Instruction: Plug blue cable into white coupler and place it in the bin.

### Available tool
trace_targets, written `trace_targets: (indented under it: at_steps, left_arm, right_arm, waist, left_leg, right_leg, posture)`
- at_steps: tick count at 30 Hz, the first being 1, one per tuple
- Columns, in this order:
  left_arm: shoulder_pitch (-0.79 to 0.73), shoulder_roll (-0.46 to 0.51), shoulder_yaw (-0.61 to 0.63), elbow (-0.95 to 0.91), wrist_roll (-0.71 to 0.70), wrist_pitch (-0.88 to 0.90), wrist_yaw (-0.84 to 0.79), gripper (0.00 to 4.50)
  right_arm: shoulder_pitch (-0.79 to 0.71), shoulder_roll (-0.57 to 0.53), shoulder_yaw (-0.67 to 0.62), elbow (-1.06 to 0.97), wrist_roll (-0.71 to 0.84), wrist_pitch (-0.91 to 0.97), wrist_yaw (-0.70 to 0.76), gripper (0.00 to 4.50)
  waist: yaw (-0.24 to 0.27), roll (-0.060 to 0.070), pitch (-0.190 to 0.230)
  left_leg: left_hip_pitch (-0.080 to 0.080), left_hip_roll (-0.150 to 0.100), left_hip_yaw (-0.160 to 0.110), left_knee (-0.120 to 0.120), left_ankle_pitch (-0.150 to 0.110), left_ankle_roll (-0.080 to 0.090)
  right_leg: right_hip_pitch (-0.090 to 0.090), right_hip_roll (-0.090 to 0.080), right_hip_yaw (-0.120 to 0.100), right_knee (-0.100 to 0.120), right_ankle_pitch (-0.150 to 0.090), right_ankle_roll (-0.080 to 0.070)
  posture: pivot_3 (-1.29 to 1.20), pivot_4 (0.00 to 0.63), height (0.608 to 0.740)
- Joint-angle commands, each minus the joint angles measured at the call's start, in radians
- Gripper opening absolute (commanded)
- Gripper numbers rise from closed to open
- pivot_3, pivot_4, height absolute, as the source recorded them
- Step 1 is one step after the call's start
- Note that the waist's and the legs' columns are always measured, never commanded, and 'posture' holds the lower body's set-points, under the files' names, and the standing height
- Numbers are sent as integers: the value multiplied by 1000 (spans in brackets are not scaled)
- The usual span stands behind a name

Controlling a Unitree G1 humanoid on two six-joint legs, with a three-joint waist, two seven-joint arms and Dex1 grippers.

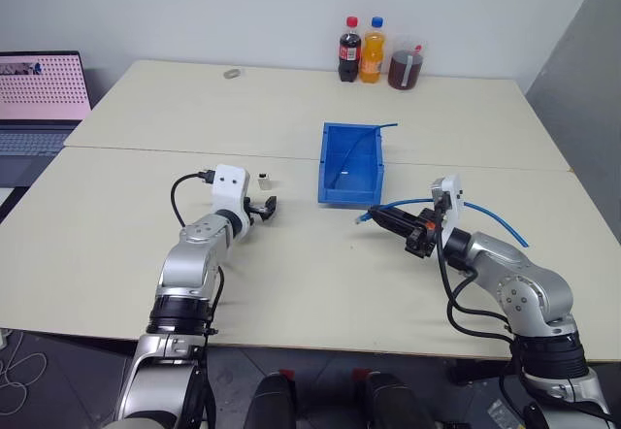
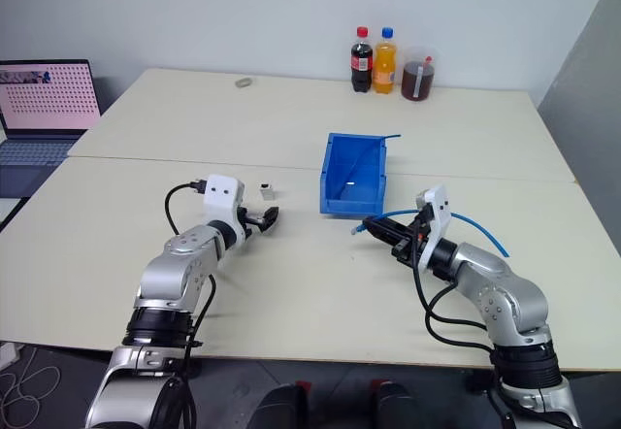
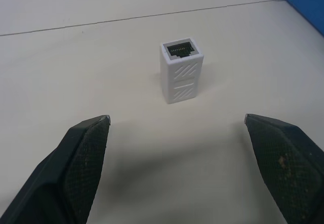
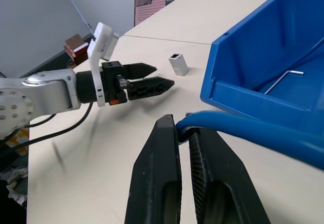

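Fingers of the left gripper stood spread, the white coupler just ahead, centred between them.
Coupler stood upright on the table, socket up, nearer the left arm; the right gripper pinched the blue cable beside the bin.
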Motion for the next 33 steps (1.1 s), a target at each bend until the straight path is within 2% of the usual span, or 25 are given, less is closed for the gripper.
trace_targets:
  at_steps: [1, 13, 16, 21, 27, 31, 33]
  left_arm:
    - [-79, -18, -9, 94, 34, -87, 13, 4474]
    - [-211, -52, 6, 333, 50, -212, 7, 4474]
    - [-220, -51, 6, 356, 52, -223, 7, 4021]
    - [-226, -50, 7, 387, 52, -230, 8, 2716]
    - [-237, -42, 7, 423, 57, -250, 1, 1435]
    - [-231, -31, 5, 425, 56, -255, -21, 838]
    - [-213, -21, -2, 398, 49, -247, -61, 815]
  right_arm:
    - [-8, -6, -23, -39, 7, -11, 2, 0]
    - [-6, -2, -19, -48, 6, -5, -10, 0]
    - [-3, -2, -20, -51, 7, -3, -13, 0]
    - [-3, 0, -20, -53, 8, -2, -18, 0]
    - [-5, 1, -16, -51, 6, -5, -23, 0]
    - [-5, 0, -17, -50, 3, -6, -27, 0]
    - [-2, -2, -20, -53, 3, -6, -29, 0]
  waist:
    - [0, 0, 0]
    - [0, 0, 0]
    - [0, 0, 0]
    - [0, 0, 0]
    - [0, 0, 0]
    - [0, 0, 0]
    - [0, 0, 0]
  left_leg:
    - [0, 0, 0, 0, 0, 0]
    - [-1, 0, 0, 0, 0, 0]
    - [-1, 0, 1, 0, 0, 0]
    - [-1, 0, 1, 0, 0, 0]
    - [-1, 0, 1, 0, 0, 0]
    - [-1, 0, 1, 0, 0, 0]
    - [-1, 0, 1, 0, 0, 0]
  right_leg:
    - [0, 0, 0, 0, 0, 0]
    - [0, 0, 0, -1, 1, 0]
    - [0, 0, 0, -1, 0, 0]
    - [0, 0, 0, -1, 1, 0]
    - [0, 0, 0, -1, 0, 0]
    - [0, 0, 0, -1, 1, 0]
    - [0, 0, 0, -1, 1, 0]
  posture:
    - [0, 150, 740]
    - [0, 150, 740]
    - [0, 150, 740]
    - [0, 150, 740]
    - [0, 150, 740]
    - [0, 150, 740]
    - [0, 150, 740]
